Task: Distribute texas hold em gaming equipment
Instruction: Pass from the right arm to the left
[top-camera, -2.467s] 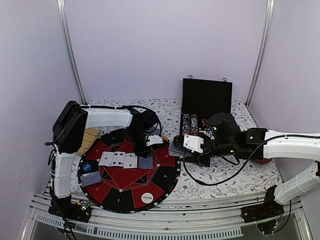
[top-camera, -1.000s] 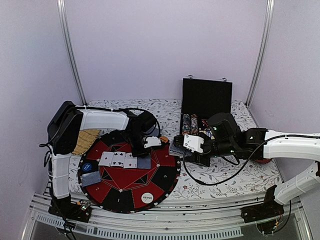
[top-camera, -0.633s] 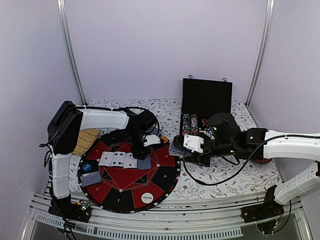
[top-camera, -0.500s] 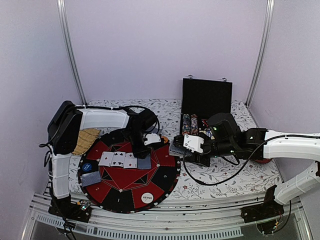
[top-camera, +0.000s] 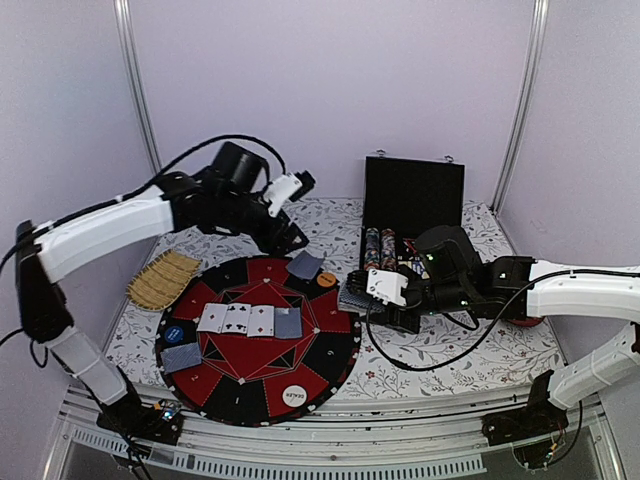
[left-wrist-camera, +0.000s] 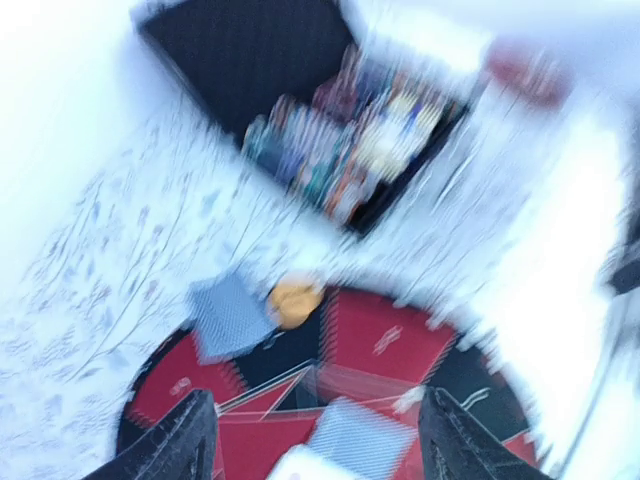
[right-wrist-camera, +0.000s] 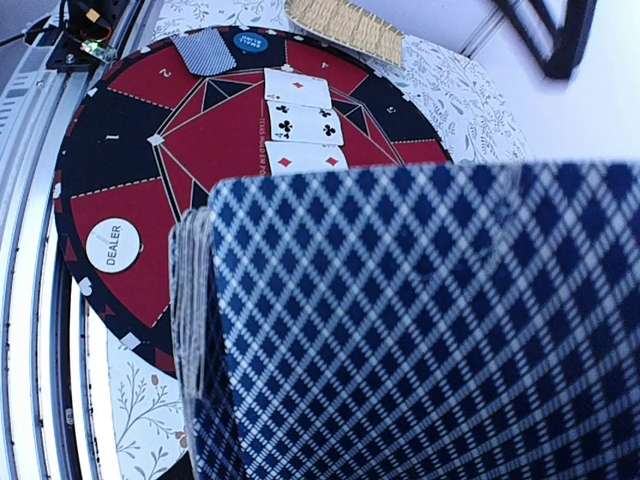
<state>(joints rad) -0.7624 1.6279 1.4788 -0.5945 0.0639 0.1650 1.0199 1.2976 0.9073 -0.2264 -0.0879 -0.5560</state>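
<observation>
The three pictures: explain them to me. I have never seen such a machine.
A left arm and a right arm stand at the near edge of a table. The top view looks down from above and behind them; each other picture comes from a wrist camera. On the table lies a round red-and-black board with a row of cards, a DEALER disc, an orange disc and a blue disc. Behind it stands an open case of chips. The left pincer is open and empty near the board's far edge; its picture is blurred. The right pincer holds a deck, which fills its view.
</observation>
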